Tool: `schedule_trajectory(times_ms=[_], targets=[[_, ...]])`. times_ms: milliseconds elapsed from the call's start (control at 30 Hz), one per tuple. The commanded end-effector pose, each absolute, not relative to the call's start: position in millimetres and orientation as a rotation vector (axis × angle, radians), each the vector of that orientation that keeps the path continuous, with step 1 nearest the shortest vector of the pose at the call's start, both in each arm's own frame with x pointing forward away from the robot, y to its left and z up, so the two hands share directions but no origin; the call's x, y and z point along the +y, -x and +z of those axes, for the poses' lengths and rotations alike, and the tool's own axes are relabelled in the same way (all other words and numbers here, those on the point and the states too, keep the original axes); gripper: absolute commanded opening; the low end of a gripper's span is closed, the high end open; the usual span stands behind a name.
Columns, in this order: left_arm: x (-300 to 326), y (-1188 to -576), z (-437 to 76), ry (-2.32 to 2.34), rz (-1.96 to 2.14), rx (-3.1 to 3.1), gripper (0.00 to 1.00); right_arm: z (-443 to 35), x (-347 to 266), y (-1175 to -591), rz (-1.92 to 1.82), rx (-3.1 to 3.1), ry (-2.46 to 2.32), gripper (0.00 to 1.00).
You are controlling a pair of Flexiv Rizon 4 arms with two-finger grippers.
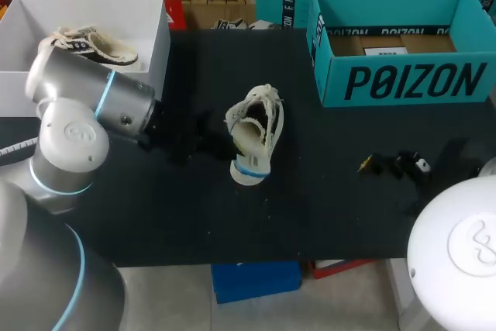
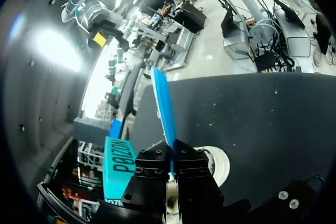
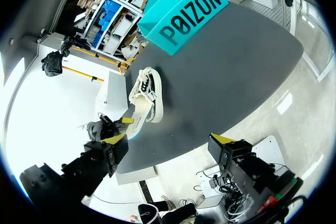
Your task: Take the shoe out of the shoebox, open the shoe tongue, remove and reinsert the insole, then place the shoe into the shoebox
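Shoe (image 1: 260, 125) at centre of table (image 1: 349, 215), heel toward 6 o'clock. White shoebox at its 10 o'clock, well apart. Left gripper (image 2: 172, 156) at shoe's 9 o'clock, jaws pinching insole (image 2: 163, 103), blue underside showing. Right gripper (image 3: 168, 140) at shoe's 4 o'clock, jaws spread, nothing between.

Insole step in hand; out or back in, cannot tell. Move insole along shoe's length, no twist. Shoe unbraced, likely to drag: right gripper should pin heel first.

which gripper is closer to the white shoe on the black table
Left: left gripper is at the white shoe, shut on its blue insole; right gripper stands well apart, open.
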State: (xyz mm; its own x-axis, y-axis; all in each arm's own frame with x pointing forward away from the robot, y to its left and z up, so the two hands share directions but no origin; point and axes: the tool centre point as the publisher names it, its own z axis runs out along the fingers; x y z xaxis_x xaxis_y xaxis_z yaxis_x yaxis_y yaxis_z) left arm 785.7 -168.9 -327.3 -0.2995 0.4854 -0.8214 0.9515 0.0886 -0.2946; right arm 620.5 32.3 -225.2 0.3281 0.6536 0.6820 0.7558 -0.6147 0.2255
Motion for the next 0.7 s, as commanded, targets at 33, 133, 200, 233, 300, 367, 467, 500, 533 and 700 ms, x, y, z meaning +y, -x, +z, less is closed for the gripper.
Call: schedule_trajectory(times_ms=[33,133,200,233,300,367,467,500,533,700], targets=[[-171.6,-797.4,-330.3,-1.423,-1.121,1.843,0.00,-227.7,26.6,-617.7,-1.089,-1.309,2.380,1.00],[-169.7,-804.3,-331.5,-1.420,-1.104,1.845,0.00,-227.7,26.6,-617.7,-1.089,-1.309,2.380,1.00],[-168.9,-806.7,-332.3,-1.424,-1.089,1.842,0.00,-227.7,26.6,-617.7,-1.089,-1.309,2.380,1.00],[-168.6,-807.4,-332.4,-1.429,-1.084,1.837,0.00,-227.7,26.6,-617.7,-1.089,-1.309,2.380,1.00],[-168.2,-808.8,-332.4,-1.428,-1.084,1.834,0.00,-227.7,26.6,-617.7,-1.089,-1.309,2.380,1.00],[-168.3,-809.4,-332.0,-1.427,-1.085,1.830,0.00,-227.7,26.6,-617.7,-1.089,-1.309,2.380,1.00],[-169.4,-808.3,-329.8,-1.431,-1.091,1.820,0.00,-227.7,26.6,-617.7,-1.089,-1.309,2.380,1.00],[-169.7,-807.6,-328.7,-1.432,-1.093,1.818,0.00,-227.7,26.6,-617.7,-1.089,-1.309,2.380,1.00],[-170.0,-807.2,-327.6,-1.434,-1.096,1.814,0.00,-227.7,26.6,-617.7,-1.089,-1.309,2.380,1.00],[-171.9,-798.3,-315.0,-1.444,-1.182,1.773,0.00,-227.7,26.6,-617.7,-1.089,-1.309,2.380,1.00]])
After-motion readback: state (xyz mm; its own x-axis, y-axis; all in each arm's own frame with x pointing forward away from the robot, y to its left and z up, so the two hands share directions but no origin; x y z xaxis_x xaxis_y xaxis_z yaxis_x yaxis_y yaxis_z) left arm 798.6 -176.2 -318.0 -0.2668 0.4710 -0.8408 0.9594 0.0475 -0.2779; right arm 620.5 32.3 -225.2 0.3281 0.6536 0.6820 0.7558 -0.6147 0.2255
